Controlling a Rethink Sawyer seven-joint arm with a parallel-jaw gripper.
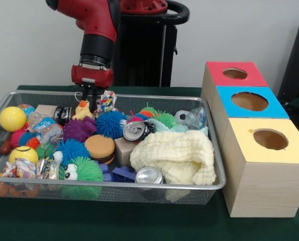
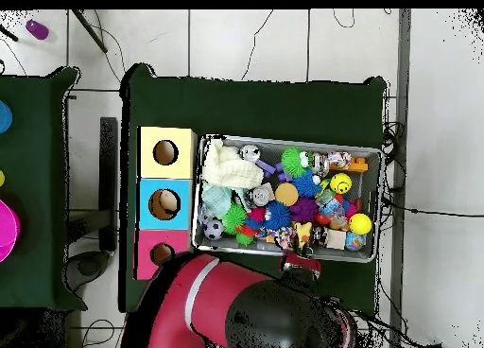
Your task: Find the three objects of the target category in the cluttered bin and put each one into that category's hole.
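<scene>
Here, hand (image 1: 88, 100) over yellow duck (image 1: 82, 110), fingertips hidden behind it.

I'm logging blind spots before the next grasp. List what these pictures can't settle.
- End effector state: front view, its tips sink among the toys by the duck; overhead, it shows only small at the bin's edge.
- Under the cloth: hidden in both views.
- Inside the holes: red box shows only shadow.
- Wrapped items: too small.
</scene>
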